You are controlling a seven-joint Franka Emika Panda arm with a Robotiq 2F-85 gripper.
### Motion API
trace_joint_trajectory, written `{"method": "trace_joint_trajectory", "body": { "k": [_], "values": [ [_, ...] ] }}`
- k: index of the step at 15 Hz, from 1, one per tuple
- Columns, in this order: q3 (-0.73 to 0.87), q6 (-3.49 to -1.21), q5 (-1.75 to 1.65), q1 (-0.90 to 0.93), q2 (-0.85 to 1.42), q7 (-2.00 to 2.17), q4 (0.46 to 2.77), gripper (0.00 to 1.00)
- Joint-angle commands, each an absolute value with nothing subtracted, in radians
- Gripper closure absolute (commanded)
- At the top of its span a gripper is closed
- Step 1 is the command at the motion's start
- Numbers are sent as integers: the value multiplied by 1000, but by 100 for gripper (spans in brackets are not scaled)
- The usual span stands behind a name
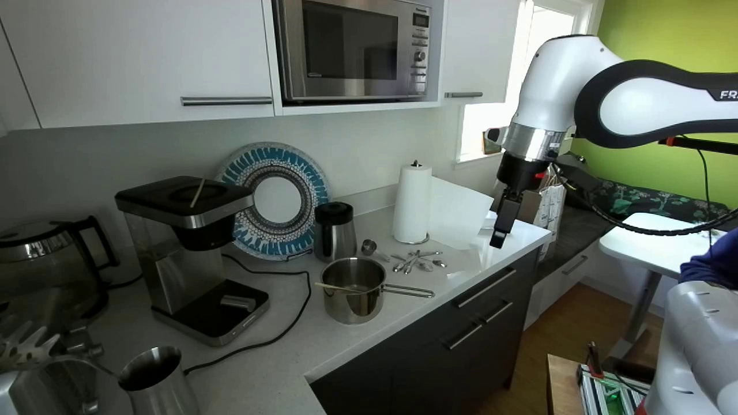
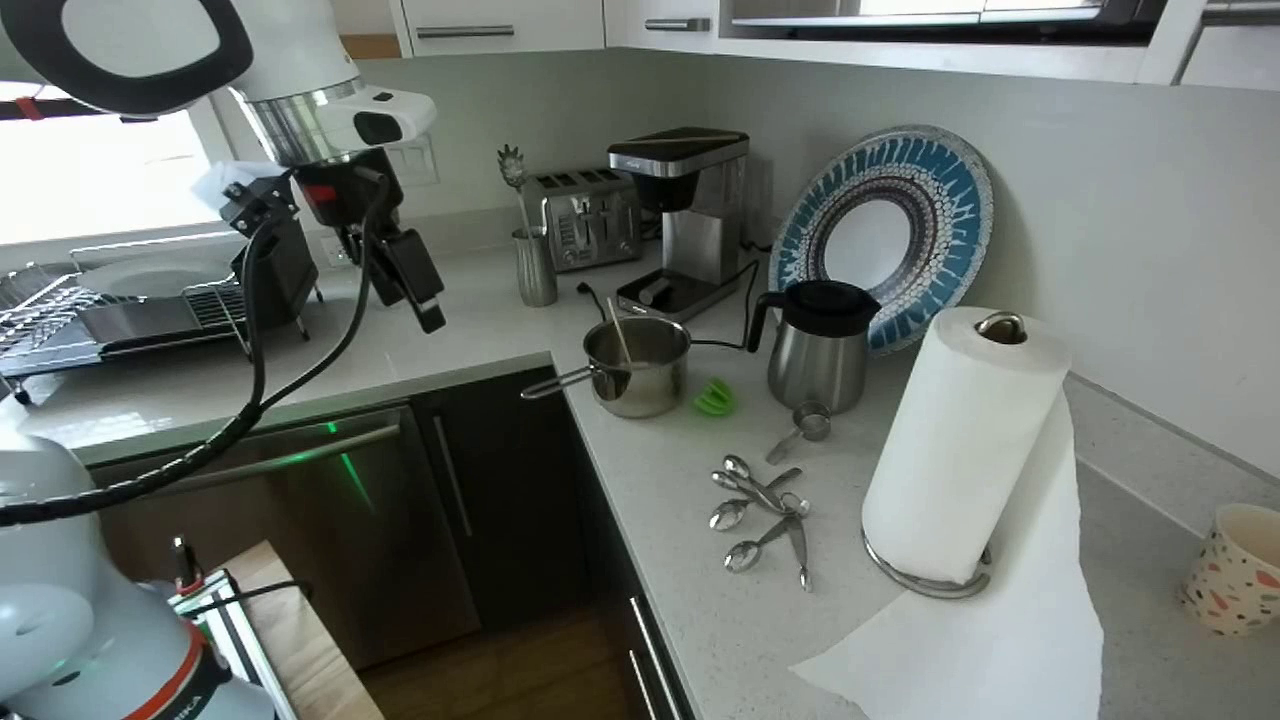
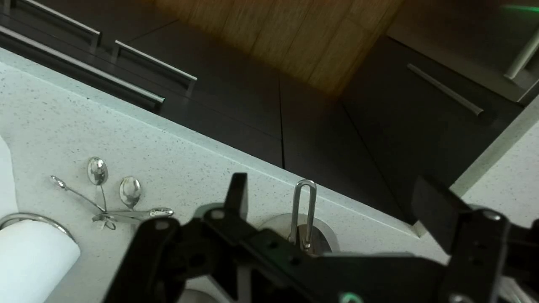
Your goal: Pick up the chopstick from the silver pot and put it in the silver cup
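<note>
The pale, thin chopstick leans in the pot with one end over the rim in both exterior views (image 1: 334, 286) (image 2: 618, 328). The silver pot stands on the counter (image 1: 353, 306) (image 2: 650, 395); in the wrist view its handle and part of its body (image 3: 325, 238) show behind my gripper, and the chopstick is hidden there. The silver cup stands upright near the toaster, holding a slotted utensil (image 1: 162, 387) (image 2: 536, 270); part of it shows at the lower right edge of the wrist view. My gripper (image 1: 499, 235) (image 2: 425, 312) is high, apart from the pot; its fingers are wide open and empty in the wrist view (image 3: 332, 193).
Another thin stick (image 1: 198, 193) lies on the coffee maker (image 1: 190, 259). A steel carafe (image 2: 820, 365), measuring spoons (image 2: 760, 510), a green item (image 2: 714, 397) and a paper towel roll (image 2: 960, 450) stand or lie near the pot. A black cord (image 1: 277, 340) crosses the counter. A dish rack (image 2: 150, 300) stands at the side.
</note>
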State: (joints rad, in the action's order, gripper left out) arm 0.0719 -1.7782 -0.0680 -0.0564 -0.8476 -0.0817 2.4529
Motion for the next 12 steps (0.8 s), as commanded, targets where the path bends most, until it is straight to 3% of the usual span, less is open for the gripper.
{"method": "trace_joint_trajectory", "body": {
  "k": [1,5,12],
  "values": [
    [74,-1776,-70,-53,-847,-79,2451,0],
    [74,-1776,-70,-53,-847,-79,2451,0],
    [93,-2267,94,105,-519,-205,2400,0]
  ]
}}
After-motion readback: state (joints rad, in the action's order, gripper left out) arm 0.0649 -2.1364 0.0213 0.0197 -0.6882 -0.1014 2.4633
